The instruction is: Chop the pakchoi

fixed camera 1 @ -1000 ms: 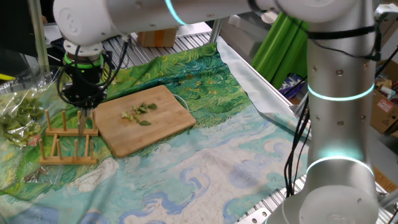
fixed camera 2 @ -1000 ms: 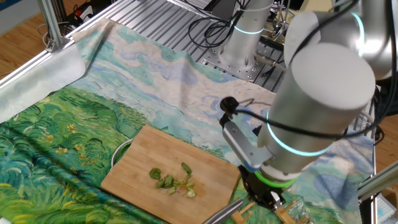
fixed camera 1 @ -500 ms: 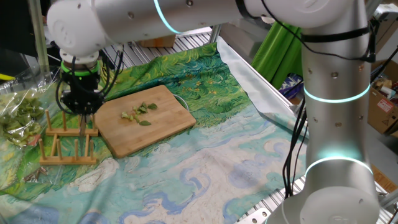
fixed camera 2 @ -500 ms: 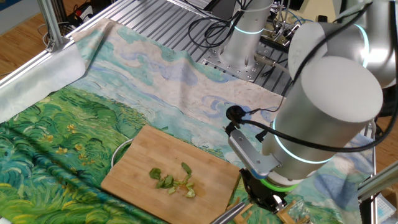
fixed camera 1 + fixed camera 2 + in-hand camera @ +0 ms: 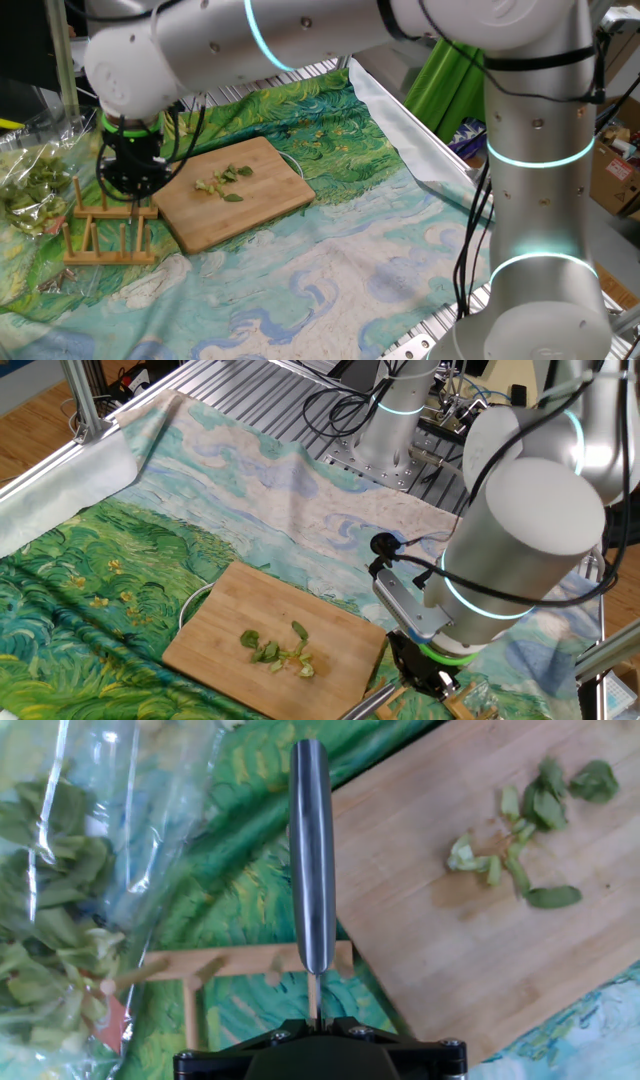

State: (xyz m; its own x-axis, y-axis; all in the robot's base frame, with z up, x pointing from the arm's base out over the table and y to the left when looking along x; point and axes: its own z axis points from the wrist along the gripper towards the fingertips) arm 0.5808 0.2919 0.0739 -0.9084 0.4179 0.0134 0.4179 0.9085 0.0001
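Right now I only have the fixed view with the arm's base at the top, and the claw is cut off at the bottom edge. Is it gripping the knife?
Observer: Yes. In the hand view the claw is shut on the knife.
Operator: What is underneath it? My frame ends at the cutting board.
Observer: A wooden rack with upright pegs. It stands on the cloth just off the end of the cutting board, and the claw hangs right above it.
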